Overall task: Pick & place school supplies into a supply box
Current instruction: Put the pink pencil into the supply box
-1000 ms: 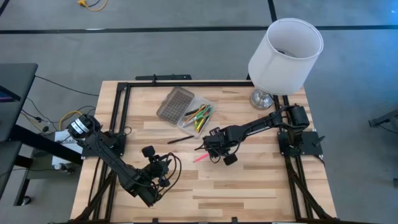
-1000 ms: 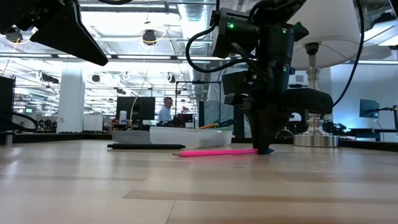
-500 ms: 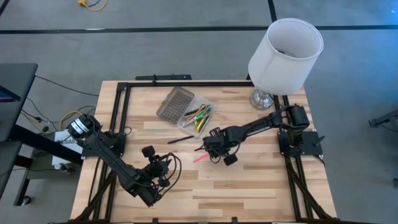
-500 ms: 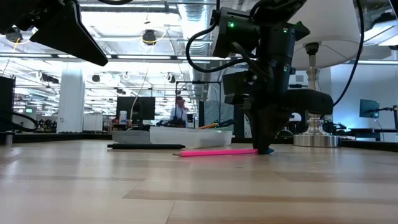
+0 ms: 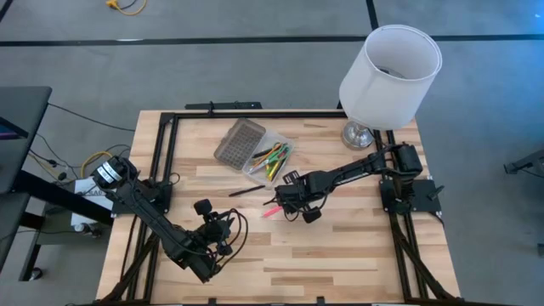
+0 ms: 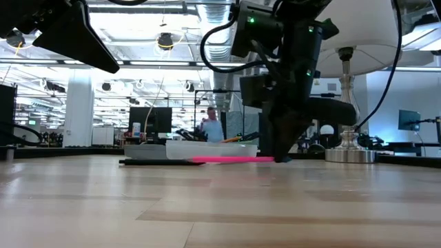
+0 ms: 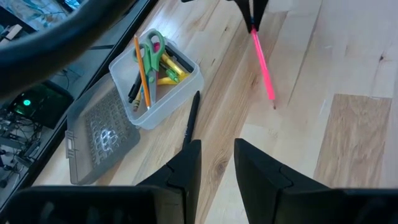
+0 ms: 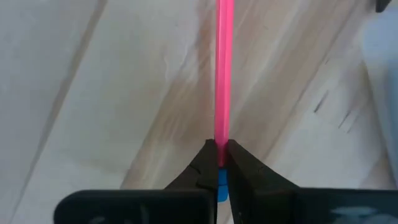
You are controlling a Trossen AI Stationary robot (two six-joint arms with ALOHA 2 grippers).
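Right gripper, jaws pinching one end of the pink pen, is holding it just off the desk, supply box at eleven o'clock. End-held, the pen risks pivoting and slipping. Left gripper, slightly open, is waiting empty.

An open-plan lab: a wooden tabletop on grey floor, exposed ceiling ducts, monitors behind.

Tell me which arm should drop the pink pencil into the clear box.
The right. The right gripper is shut on the pink pencil, lifted near the supply box. The left gripper sits farther away, empty.
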